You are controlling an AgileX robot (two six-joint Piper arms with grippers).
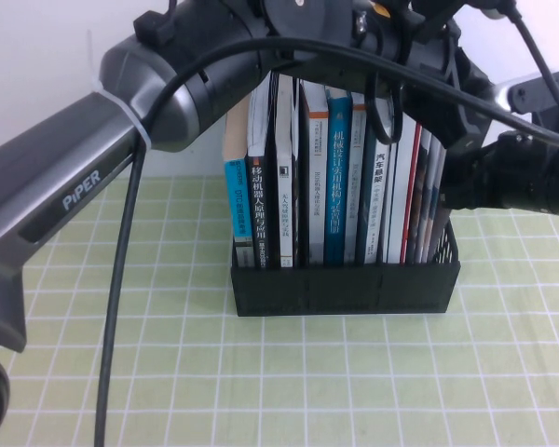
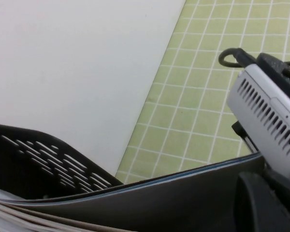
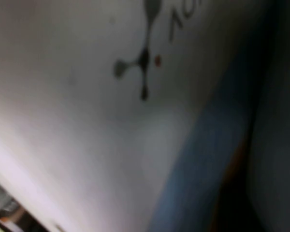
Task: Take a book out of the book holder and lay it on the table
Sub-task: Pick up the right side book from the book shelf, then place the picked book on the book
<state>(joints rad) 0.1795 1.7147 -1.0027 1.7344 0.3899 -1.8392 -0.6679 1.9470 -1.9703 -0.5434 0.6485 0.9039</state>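
The black book holder (image 1: 345,284) stands mid-table on the green grid cloth (image 1: 261,382), with several books upright in it. Thin white booklets (image 1: 430,186) lean at its right end. My left arm reaches over the book tops; its gripper (image 1: 396,51) sits above the right-hand books. In the left wrist view one dark finger (image 2: 261,205) lies against a dark cover (image 2: 174,203) beside the holder's perforated side (image 2: 48,164). My right gripper (image 1: 461,126) is down at the holder's right end. A white cover (image 3: 87,111) with a black mark fills the right wrist view.
A white wall (image 1: 56,56) runs close behind the holder. The left arm's forearm (image 1: 65,205) and its cable (image 1: 121,279) cross the left of the table. The right arm's silver wrist camera (image 2: 270,111) sits close to the left gripper.
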